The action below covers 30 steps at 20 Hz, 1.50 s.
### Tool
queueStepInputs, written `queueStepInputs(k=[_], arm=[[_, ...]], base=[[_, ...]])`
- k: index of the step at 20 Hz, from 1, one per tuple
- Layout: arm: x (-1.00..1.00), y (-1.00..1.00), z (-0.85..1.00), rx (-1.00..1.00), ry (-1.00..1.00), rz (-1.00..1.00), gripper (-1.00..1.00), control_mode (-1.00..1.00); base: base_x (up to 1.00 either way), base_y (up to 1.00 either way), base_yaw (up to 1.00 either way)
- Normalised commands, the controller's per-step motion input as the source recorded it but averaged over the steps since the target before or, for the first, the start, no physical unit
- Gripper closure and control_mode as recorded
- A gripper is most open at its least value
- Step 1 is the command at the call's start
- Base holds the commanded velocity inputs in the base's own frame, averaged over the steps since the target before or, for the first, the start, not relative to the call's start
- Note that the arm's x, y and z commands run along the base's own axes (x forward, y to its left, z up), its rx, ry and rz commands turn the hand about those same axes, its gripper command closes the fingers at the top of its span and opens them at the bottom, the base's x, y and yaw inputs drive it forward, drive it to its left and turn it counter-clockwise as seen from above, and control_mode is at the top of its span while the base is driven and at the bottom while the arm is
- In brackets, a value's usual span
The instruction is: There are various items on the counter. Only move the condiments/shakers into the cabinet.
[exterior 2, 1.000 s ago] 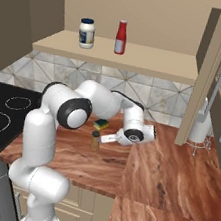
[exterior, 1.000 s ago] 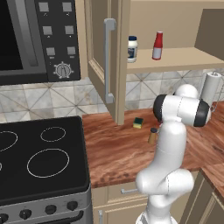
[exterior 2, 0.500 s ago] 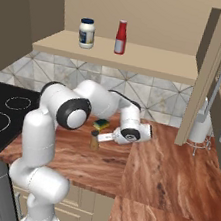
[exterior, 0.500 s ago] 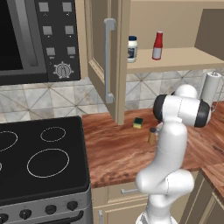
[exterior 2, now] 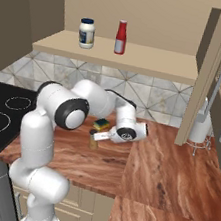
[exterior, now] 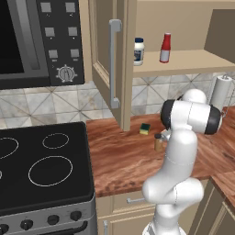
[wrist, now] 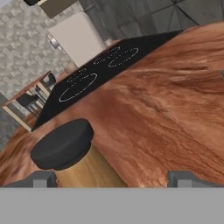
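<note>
The small tan shaker (wrist: 65, 146) with a dark top stands on the wood counter (wrist: 166, 87), between my open gripper's (wrist: 111, 179) fingertips and nearer the left one. From the right base view my gripper (exterior 2: 98, 137) lies low and sideways at the shaker (exterior 2: 93, 142), with nothing held. The shaker (exterior: 158, 142) stands just left of my arm. On the shelf of the open cabinet (exterior 2: 141, 56) stand the white jar (exterior 2: 86, 33) with a blue lid and the red bottle (exterior 2: 121, 37); they also appear as jar (exterior: 138, 51) and bottle (exterior: 165, 47).
A green-and-yellow sponge (exterior 2: 100, 124) lies just behind the shaker near the wall. The paper towel roll (exterior 2: 201, 127) stands at the back right. The cabinet door (exterior: 103, 59) hangs open over the counter (exterior: 119, 160). The black stovetop (exterior: 41, 165) adjoins on the left.
My hand has slid a little left along the counter, closer to the shaker. Its jaws have stayed wide. Jar, bottle and sponge have not moved.
</note>
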Motion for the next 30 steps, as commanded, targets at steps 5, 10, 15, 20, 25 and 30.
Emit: queueStepInputs(k=[5, 10, 15, 20, 25, 30], arm=[[0.0, 0.19, 0.0, -0.01, 0.0, 0.0, -1.0, -1.0], [0.0, 0.03, 0.0, 0.0, 0.0, 0.0, 1.0, -1.0], [0.0, 0.0, 0.0, 0.0, 0.0, 0.0, 1.0, -1.0], [-0.16, 0.0, 0.34, 0.0, -0.16, 0.0, 1.0, -1.0], [-0.54, 0.0, 0.92, 0.0, -0.38, 0.0, 1.0, -1.0], [-0.69, 0.0, 1.0, -0.05, -0.38, -0.01, 1.0, -1.0]], base=[[0.0, 0.0, 0.0], [0.0, 0.0, 0.0], [0.0, 0.0, 0.0], [0.0, 0.0, 0.0], [0.0, 0.0, 0.0], [0.0, 0.0, 0.0]])
